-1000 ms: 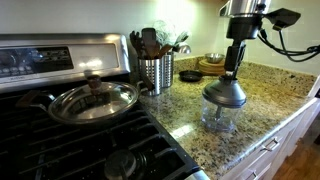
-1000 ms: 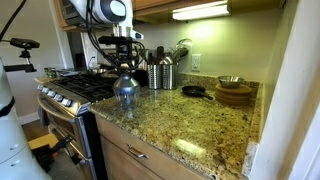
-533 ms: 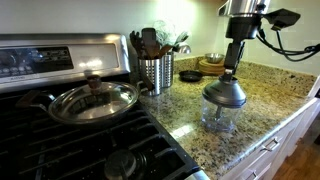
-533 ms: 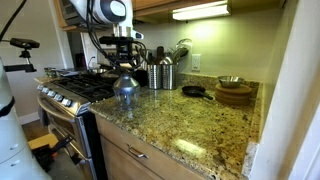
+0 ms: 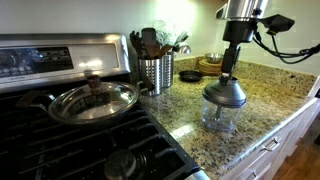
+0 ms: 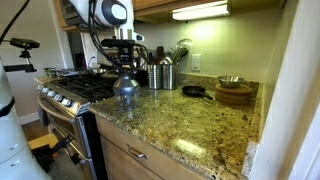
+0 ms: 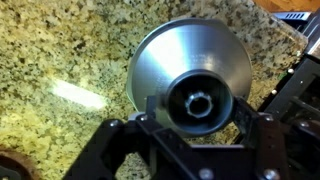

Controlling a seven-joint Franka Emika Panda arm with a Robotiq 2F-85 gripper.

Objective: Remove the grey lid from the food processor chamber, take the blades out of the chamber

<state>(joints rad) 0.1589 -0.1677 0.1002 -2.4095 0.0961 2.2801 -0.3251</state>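
Exterior view, gripper: my gripper (image 5: 228, 74) hangs straight down, tips at the knob of the grey lid (image 5: 224, 93).
Exterior view, lid: directly beneath me, seated on the clear chamber (image 5: 219, 120).
Exterior view, chamber: under the lid, standing on the granite counter (image 5: 275, 92).
Exterior view, utensil holder (image 5: 155, 72): well apart from me, toward the stove (image 5: 60, 135).
Exterior view, pan (image 5: 93, 101): on the stove beyond the holder, with a glass lid on it.
Exterior view, skillet (image 6: 197, 92): on the counter, well apart from me, past the utensil holder.
Exterior view, metal bowl (image 6: 234, 95): farther from me than the skillet.
Wrist view, lid: fills the middle, its knob (image 7: 198, 104) centred between my fingers (image 7: 152, 112).
Wrist view, grip: one finger sits close on each side of the knob. I cannot tell whether they press on it or stand just clear.
Wrist view, counter: speckled granite all around the lid.
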